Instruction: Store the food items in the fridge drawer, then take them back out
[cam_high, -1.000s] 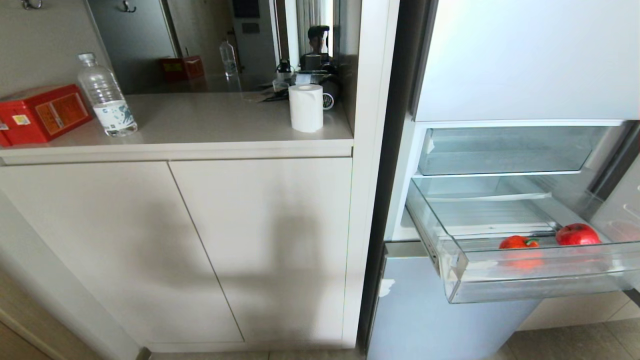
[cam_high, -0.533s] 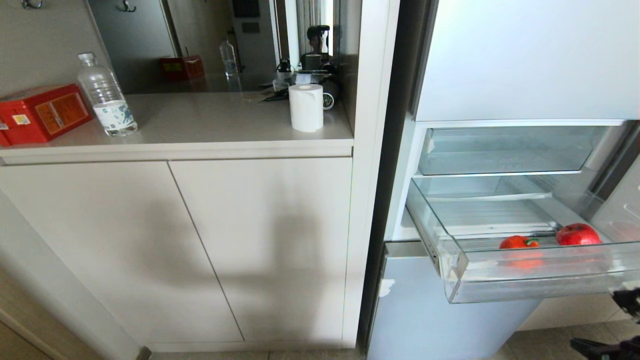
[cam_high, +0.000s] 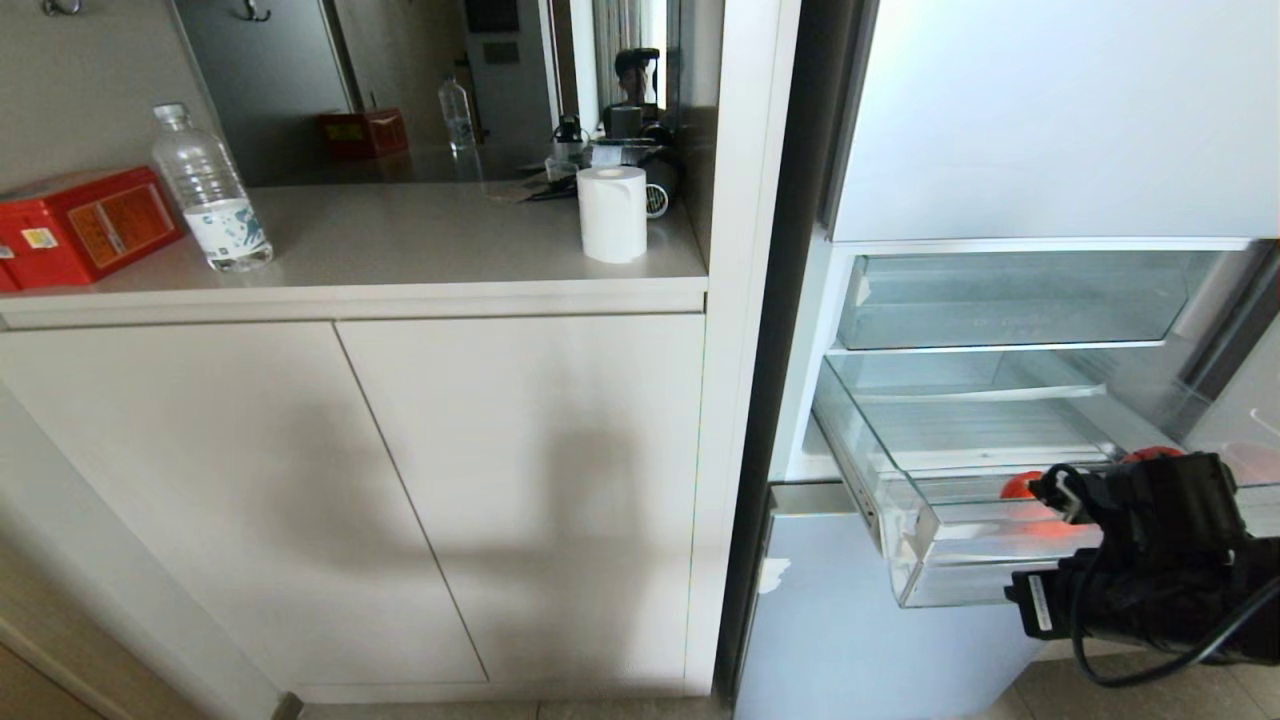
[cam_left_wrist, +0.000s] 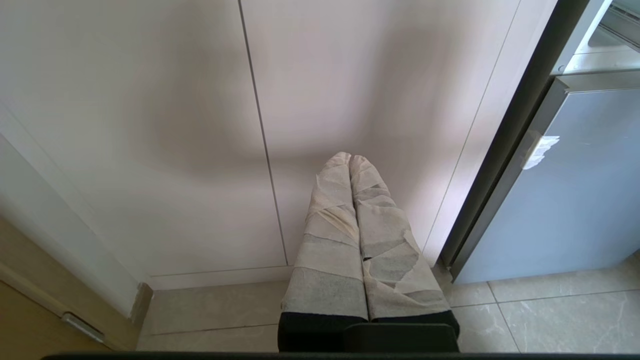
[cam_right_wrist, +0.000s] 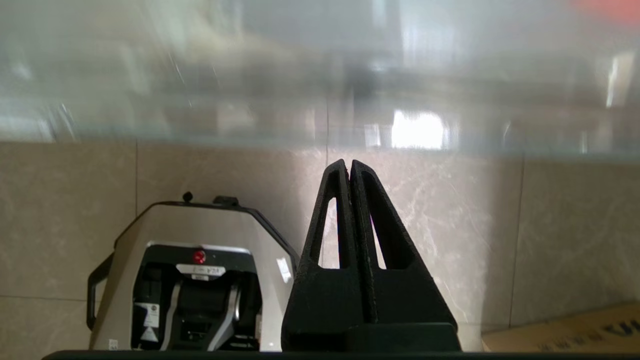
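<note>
— Where are the fruits?
— In the fridge drawer (cam_high: 905, 545), mostly hidden behind the right gripper (cam_right_wrist: 349, 167).
— Its fingers?
— Pressed together, holding nothing. The left gripper (cam_left_wrist: 349, 159) too, down low.

The fridge drawer (cam_high: 905, 470), a wide clear plastic box with a ribbed floor, stands pulled out just beyond my right gripper (cam_right_wrist: 350, 167). Two small round fruits lie inside near its front wall. My arm hides most of both: an orange-red sliver (cam_high: 1018, 486) and a red edge (cam_high: 1150, 453).
</note>
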